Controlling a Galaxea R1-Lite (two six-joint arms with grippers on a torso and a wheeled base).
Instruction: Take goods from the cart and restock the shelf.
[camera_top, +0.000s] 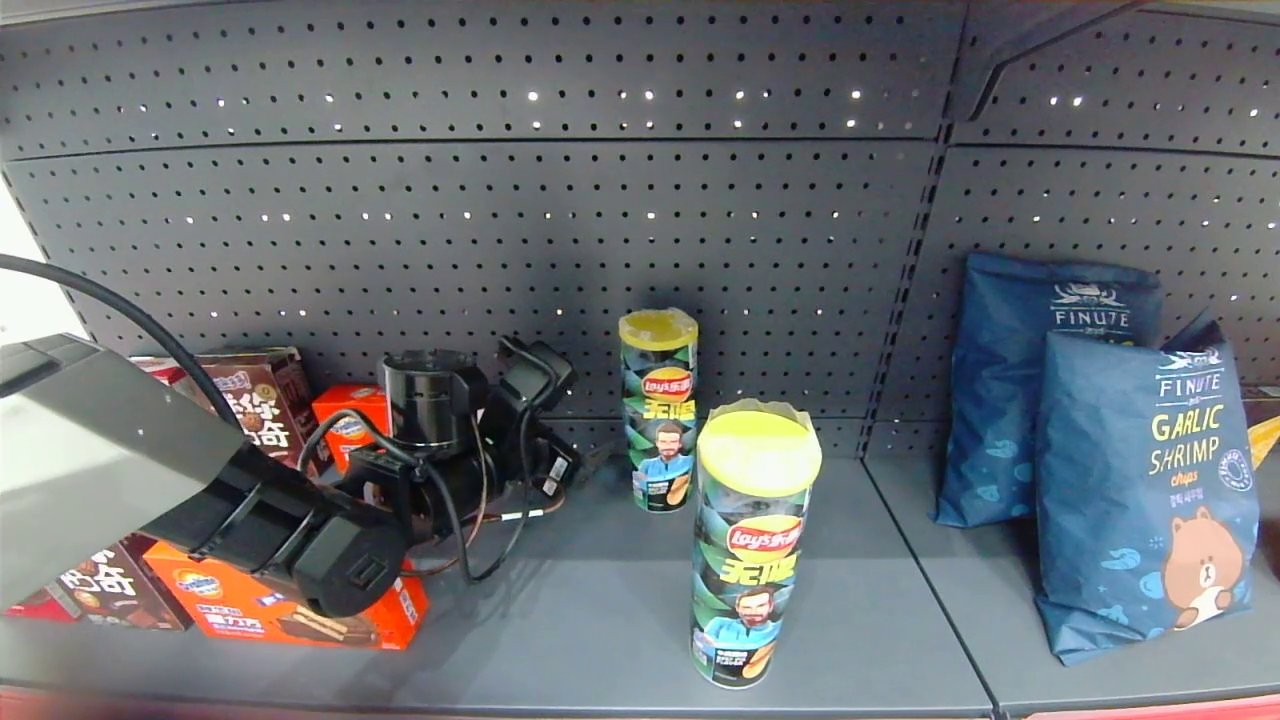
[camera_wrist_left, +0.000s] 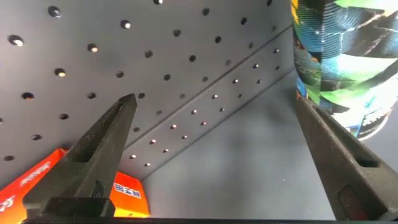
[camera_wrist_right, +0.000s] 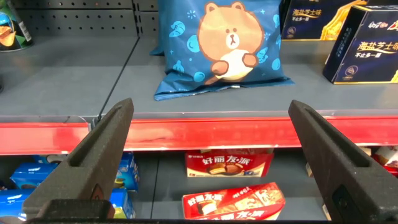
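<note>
On the grey shelf (camera_top: 600, 620), toward the pegboard back, the left hand (camera_wrist_left: 214, 106) lies low with its jaws spread wide and nothing between them. The rear chip can (camera_top: 658, 410) stands upright just beside it, on the robot's right. In the left wrist view the can's printed wall sits right against the outer side of one finger (camera_wrist_left: 329, 149). I cannot tell whether they touch. The front chip can (camera_top: 755, 545) is also upright, nearer the shelf's edge and farther to the right, well clear of the arm.

Both cans look placed, but I judge the next step to be a small push of the rear can to the right with the left hand. That move turns on the rear can flanking the hand on the right, its long axis vertical and easy to tip. Afterwards, pulling the arm straight out along its own line, over the orange box (camera_top: 280, 610), should keep it left of both cans.

The right hand (camera_wrist_right: 210, 104) is open and empty too. It faces the shelf's red front edge (camera_wrist_right: 205, 134) below a blue bear bag (camera_wrist_right: 217, 46), far from the cans.
</note>
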